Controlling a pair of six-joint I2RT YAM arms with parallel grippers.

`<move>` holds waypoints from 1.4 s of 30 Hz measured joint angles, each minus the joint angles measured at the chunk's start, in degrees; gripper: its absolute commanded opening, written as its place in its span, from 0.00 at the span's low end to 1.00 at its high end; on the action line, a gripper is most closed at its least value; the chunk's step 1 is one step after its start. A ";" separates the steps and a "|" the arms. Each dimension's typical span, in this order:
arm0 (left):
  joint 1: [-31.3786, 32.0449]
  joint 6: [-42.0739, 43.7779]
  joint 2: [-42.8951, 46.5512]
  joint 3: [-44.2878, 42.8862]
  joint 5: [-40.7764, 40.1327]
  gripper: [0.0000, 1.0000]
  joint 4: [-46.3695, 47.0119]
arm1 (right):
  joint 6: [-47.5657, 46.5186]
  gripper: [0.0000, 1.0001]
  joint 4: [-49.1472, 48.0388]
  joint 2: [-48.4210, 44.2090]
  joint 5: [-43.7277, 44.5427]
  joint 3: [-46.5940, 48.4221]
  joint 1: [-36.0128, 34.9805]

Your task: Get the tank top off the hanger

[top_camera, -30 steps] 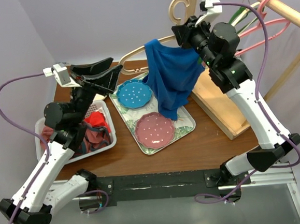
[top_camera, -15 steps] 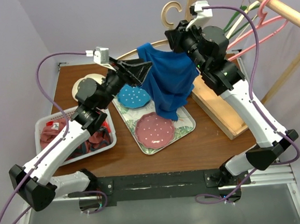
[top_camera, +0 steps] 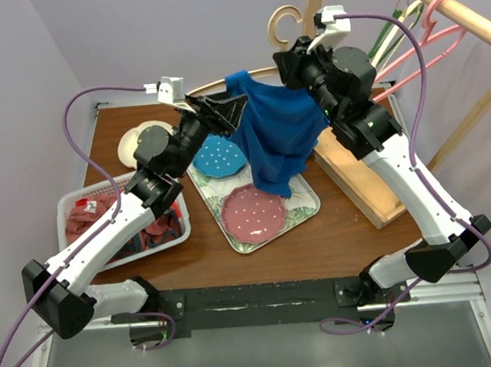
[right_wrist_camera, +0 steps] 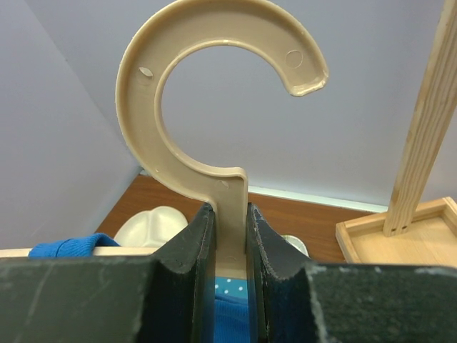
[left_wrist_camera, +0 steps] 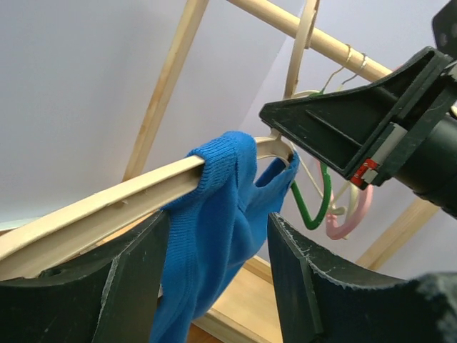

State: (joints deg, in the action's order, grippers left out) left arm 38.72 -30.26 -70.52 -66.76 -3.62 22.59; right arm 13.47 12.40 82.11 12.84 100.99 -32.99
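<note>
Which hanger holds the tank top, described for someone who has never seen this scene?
Start at the wooden rack on the table's right. Just left of it, the right gripper clamps the neck of a beige hanger draped with the blue tank top. Unlike the pink and green hangers on the rail, it is off the rail and clothed.

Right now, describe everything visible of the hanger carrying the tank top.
The hanger is tan and plastic-looking, with a large open C hook on a flat neck. The right end effector is shut on that neck, holding it aloft, hook upward. One curved arm sticks out bare leftward; the blue tank top hangs from it, one strap looped over that arm.
</note>
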 measured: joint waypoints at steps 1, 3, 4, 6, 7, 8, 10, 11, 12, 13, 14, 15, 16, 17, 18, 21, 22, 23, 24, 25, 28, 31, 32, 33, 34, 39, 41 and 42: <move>0.07 0.63 0.00 0.00 -0.61 0.63 -0.02 | 0.00 0.00 -0.02 0.00 0.11 0.00 0.00; 0.07 1.73 0.02 0.00 -1.60 0.63 -0.57 | -0.02 0.00 -0.09 0.02 0.20 -0.02 0.00; 0.07 2.49 0.04 0.00 -2.34 0.64 -1.20 | 0.00 0.00 -0.13 0.00 0.24 -0.04 0.00; 0.04 3.54 0.07 0.02 -3.82 0.64 -2.32 | -0.02 0.00 -0.11 0.02 0.26 -0.09 0.00; 0.07 4.00 0.15 0.13 -4.37 0.64 -2.56 | -0.02 0.00 -0.11 0.00 0.26 -0.09 0.00; 0.04 4.35 0.24 0.22 -4.68 0.64 -2.54 | -0.02 0.00 -0.13 0.00 0.26 -0.09 0.00; 0.07 4.57 0.42 0.48 -4.74 0.64 -2.16 | 0.04 0.00 -0.26 0.02 0.22 -0.11 0.00; 0.04 4.57 0.39 0.50 -4.63 0.64 -1.99 | 0.09 0.00 -0.50 0.02 0.15 -0.22 0.00; 0.04 4.57 0.31 0.50 -4.42 0.64 -1.77 | 0.20 0.00 -0.72 0.02 0.13 -0.37 0.00; 0.04 4.57 0.13 0.50 -4.20 0.64 -1.27 | 0.37 0.00 -0.90 0.02 0.13 -0.52 0.00; 0.04 4.55 -0.22 0.50 -3.76 0.63 -0.50 | 0.59 0.00 -1.18 0.02 0.09 -0.79 0.00; 0.04 4.52 -0.70 0.50 -3.10 0.63 0.52 | 0.76 0.00 -1.33 0.02 0.09 -1.07 0.00; 0.04 4.50 -1.16 0.50 -2.60 0.62 1.11 | 0.85 0.00 -1.33 0.02 0.09 -1.20 0.00; 0.04 4.42 -1.73 0.50 -2.08 0.54 1.81 | 0.96 0.00 -1.36 0.02 0.09 -1.44 0.00; 0.04 4.35 -2.38 0.50 -1.38 0.47 2.60 | 1.09 0.00 -1.49 0.02 0.07 -1.73 0.00; 0.04 4.28 -4.33 0.50 0.26 0.07 4.09 | 1.16 0.00 -2.32 0.00 0.02 -3.06 0.00; 0.04 4.22 -4.81 0.50 0.52 0.00 4.13 | 1.11 0.00 -2.51 0.00 0.04 -3.54 0.00; 0.04 4.44 -5.16 0.50 0.81 0.00 3.96 | 1.09 0.00 -2.60 0.00 0.11 -3.89 0.00; 0.04 4.35 -5.31 0.50 0.85 0.00 3.76 | 0.87 0.00 -2.58 0.00 0.22 -4.22 0.00; 0.04 4.63 -5.35 0.50 0.83 0.00 3.21 | 0.55 0.00 -2.60 0.00 0.37 -4.46 0.00; 0.04 5.25 -4.90 0.50 0.57 0.00 2.08 | -0.68 0.00 -2.93 0.00 1.46 -4.68 0.00; -0.09 5.86 -3.15 0.50 -0.74 0.00 -0.52 | -1.18 0.00 -3.50 -0.02 1.62 -4.79 0.59; -0.37 5.88 -2.36 0.50 -1.25 0.00 -1.68 | -1.18 0.00 -3.69 -0.09 1.62 -4.87 0.90; -0.92 5.79 -1.51 0.50 -1.36 0.00 -2.95 | -1.11 0.00 -3.85 -0.17 1.55 -4.96 1.31; -1.75 5.53 -0.61 0.50 -1.38 0.00 -4.33 | -1.09 0.00 -4.04 -0.37 1.44 -5.11 1.92; -9.35 2.25 1.92 0.50 0.04 0.00 -9.46 | -0.42 0.00 -6.05 -3.06 1.49 -7.80 5.31; -11.50 1.05 2.56 0.55 0.55 0.00 -10.99 | -0.11 0.00 -6.67 -4.46 1.68 -9.01 6.21; -12.15 0.59 2.91 0.61 0.83 0.00 -11.63 | 0.09 0.00 -6.88 -5.05 1.73 -9.42 6.54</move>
State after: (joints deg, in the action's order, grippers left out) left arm 26.57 -29.67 -67.61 -66.15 -2.79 10.96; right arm 13.56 5.52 77.06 14.57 91.57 -26.46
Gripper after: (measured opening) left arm 0.038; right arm 0.185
